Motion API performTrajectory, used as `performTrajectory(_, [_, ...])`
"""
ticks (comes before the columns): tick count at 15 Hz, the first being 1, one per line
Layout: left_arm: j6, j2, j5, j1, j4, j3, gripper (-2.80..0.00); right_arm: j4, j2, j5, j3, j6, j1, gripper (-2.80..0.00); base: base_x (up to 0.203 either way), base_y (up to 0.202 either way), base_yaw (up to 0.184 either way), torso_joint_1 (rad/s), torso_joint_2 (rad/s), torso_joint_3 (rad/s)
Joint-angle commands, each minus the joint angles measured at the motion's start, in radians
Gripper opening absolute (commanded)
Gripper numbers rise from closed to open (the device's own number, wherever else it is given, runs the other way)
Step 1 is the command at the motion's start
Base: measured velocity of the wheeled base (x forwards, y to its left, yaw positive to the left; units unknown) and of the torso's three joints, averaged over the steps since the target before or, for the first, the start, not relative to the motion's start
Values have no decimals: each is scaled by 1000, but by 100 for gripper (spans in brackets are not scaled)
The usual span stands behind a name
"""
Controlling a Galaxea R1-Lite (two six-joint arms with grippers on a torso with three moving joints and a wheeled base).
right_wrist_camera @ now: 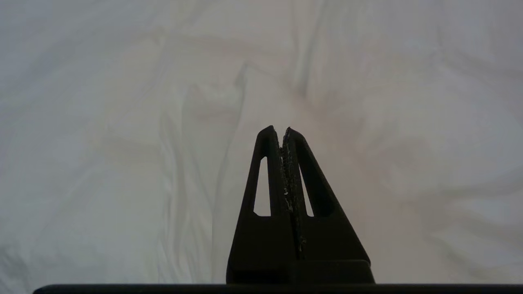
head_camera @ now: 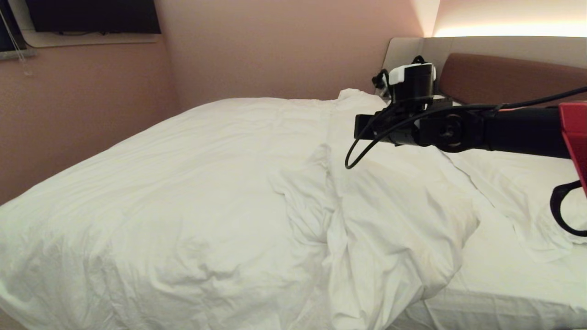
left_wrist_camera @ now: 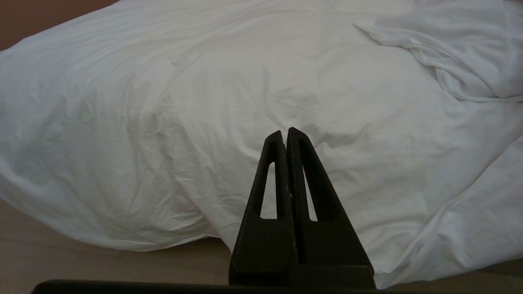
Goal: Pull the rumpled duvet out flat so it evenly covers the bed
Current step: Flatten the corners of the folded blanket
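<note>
The duvet (head_camera: 192, 192) lies bunched over the left part of the bed (head_camera: 504, 279), leaving bare sheet at the right near the headboard (head_camera: 504, 78). The right claw (right_wrist_camera: 282, 132) hangs above white fabric, fingers pressed together, empty. The left claw (left_wrist_camera: 284, 134), likewise pressed together, points at the duvet's near edge.

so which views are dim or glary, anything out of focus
Head view: bright glare strip above the headboard, the duvet evenly lit. Right wrist view: dim and soft, folds blurred behind the right pincer. Left wrist view: sharp creases around the left pincer.
</note>
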Motion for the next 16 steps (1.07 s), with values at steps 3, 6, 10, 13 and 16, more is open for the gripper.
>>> performTrajectory(3, [0,0,1,0,0,0,-280,121,40,-6,-3,-24,25,-280,0,0,0,0,0,0])
performTrajectory(6, [0,0,1,0,0,0,-280,121,53,-15,-2,-34,63,-280,0,0,0,0,0,0])
performTrajectory(10, [0,0,1,0,0,0,-280,121,74,-45,-2,-65,77,-280,0,0,0,0,0,0])
performTrajectory(13, [0,0,1,0,0,0,-280,121,84,-83,0,-79,95,-190,0,0,0,0,0,0])
performTrajectory(16, [0,0,1,0,0,0,-280,120,97,-119,1,-115,112,0,0,0,0,0,0,0])
